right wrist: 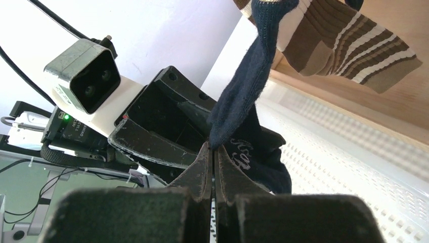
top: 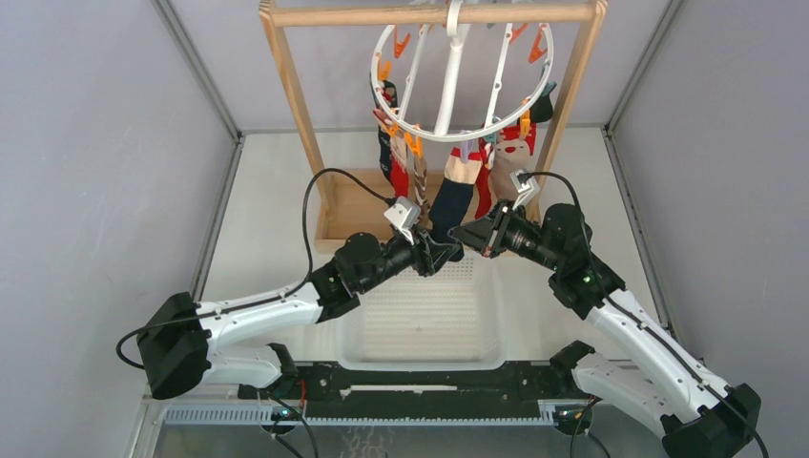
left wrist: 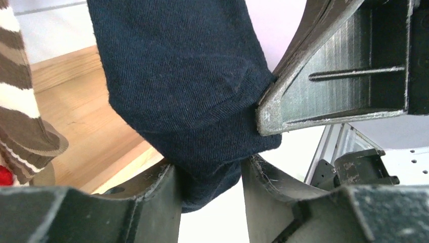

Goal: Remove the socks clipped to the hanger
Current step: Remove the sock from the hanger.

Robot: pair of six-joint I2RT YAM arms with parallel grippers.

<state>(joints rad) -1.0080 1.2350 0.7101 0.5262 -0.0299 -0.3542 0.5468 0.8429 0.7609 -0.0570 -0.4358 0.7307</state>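
The white ring hanger (top: 448, 134) hangs from a wooden rack, with several socks clipped to it. A navy sock (top: 453, 202) hangs at the front middle. My left gripper (top: 441, 253) is closing on its toe; in the left wrist view the sock (left wrist: 182, 76) fills the gap between my left gripper's (left wrist: 210, 172) fingers. My right gripper (top: 465, 234) is shut, pinching the sock's side edge (right wrist: 243, 86) at its tips (right wrist: 213, 148). A brown-and-cream striped sock (right wrist: 344, 40) hangs beside it. Red socks with figures (top: 515, 148) hang at the right.
The wooden rack (top: 296, 95) stands at the back, and its base board (left wrist: 86, 121) lies under the socks. A white perforated basket (top: 420, 324) sits on the table below both grippers. Grey walls close in the left and right sides.
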